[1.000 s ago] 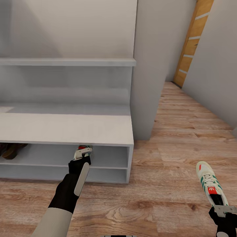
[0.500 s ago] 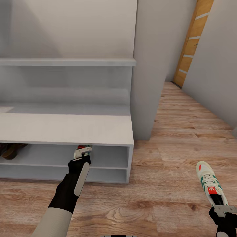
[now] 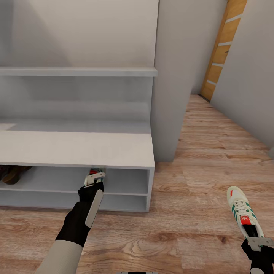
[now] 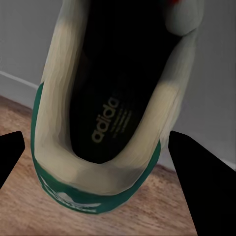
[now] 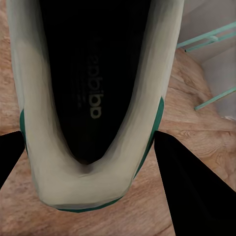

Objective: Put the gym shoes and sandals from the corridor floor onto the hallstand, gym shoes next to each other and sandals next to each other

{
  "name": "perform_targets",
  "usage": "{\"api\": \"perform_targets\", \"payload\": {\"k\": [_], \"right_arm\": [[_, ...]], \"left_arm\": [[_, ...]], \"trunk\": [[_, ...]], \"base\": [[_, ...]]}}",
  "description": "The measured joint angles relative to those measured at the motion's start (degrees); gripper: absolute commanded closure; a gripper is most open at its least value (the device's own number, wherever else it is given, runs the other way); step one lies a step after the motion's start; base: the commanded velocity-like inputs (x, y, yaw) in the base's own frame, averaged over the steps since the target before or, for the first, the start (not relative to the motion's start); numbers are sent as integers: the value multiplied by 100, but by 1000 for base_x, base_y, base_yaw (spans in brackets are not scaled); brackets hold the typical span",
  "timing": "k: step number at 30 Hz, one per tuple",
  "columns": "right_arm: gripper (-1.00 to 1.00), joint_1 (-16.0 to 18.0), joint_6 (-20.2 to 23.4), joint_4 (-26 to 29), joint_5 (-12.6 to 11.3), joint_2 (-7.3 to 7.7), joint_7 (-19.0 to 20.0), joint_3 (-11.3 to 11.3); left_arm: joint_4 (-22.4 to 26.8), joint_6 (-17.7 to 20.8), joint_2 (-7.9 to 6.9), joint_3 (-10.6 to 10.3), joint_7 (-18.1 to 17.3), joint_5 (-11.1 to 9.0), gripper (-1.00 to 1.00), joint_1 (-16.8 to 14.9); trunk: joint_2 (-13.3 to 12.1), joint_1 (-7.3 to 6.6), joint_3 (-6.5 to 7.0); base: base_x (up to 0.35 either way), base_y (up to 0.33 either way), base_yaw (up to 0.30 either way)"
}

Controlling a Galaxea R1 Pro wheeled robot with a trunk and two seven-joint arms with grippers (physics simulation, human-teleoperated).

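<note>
**One sneaker in hand, one at the hallstand's upper tier**

Count: two gym shoes, one in the right gripper, one between the left gripper's open fingers; brown sandals (image 3: 12, 173), number unclear, at the far left end of the hallstand's (image 3: 76, 148) upper tier.

Edges and room: the upper tier is open from the sandals across to the hallstand's right end panel. Right of that panel, bare corridor floor (image 3: 198, 213) runs back toward a wooden door (image 3: 222, 49), with a white wall pillar (image 3: 171, 76) just behind the hallstand's right end.

Left gripper (image 3: 95, 177): at the front lip of the upper tier, right of centre, open around the first gym shoe's heel; the toe points into the tier.

Right gripper (image 3: 258, 241): well right of the hallstand, over the floor, pinching the second gym shoe (image 3: 243, 215) at its heel collar, toe pointing away.
</note>
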State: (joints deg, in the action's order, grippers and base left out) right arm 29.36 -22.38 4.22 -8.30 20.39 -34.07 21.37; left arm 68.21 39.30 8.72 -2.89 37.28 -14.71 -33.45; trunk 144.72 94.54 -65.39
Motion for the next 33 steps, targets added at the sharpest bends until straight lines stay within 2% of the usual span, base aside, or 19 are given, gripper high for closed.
{"api": "perform_targets", "payload": {"k": [33], "right_arm": [[100,0,0,0,0,-1,-2,1]], "left_arm": [[-52,-2,-17,-1,-3,2,100,-1]], "trunk": [[0,0,0]], "base": [[20,0,0]]}}
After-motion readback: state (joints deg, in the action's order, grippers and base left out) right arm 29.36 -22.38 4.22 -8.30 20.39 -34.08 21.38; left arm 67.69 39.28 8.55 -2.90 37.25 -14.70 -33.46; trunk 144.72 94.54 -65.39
